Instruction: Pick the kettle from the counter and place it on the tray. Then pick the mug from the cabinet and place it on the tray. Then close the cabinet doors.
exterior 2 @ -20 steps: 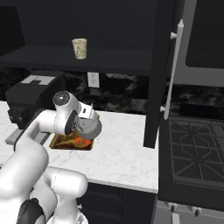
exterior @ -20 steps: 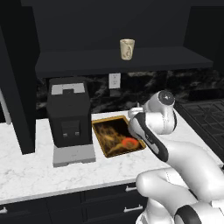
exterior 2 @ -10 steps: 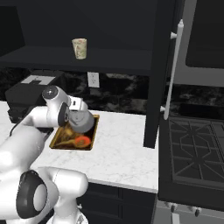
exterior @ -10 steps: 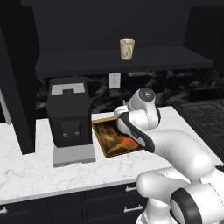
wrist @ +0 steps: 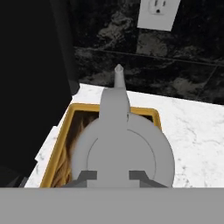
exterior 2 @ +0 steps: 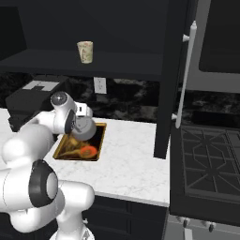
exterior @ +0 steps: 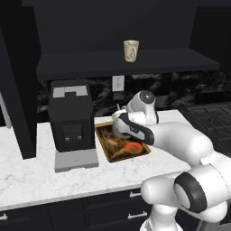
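Looking along your gripper (wrist: 109, 176), you see its dark fingertips clamped on the kettle (wrist: 122, 146), spout toward the wall outlet (wrist: 158, 13); the kettle sits over the tray (wrist: 65, 127) on the counter (wrist: 197, 131). Your mug (exterior: 131, 50) stands on the cabinet (exterior: 122, 63) shelf; both cabinet doors hang open.

The back wall (exterior: 180, 88) is black stone with pale veining. A white power outlet (exterior: 118, 83) is mounted on it. A black coffee machine (exterior: 71, 118) on a grey base stands at 9 o'clock. A black stove (exterior 2: 206, 164) with cast grates occupies 3 o'clock, above a row of knobs (exterior 2: 197, 224). Lighting is dim and even.
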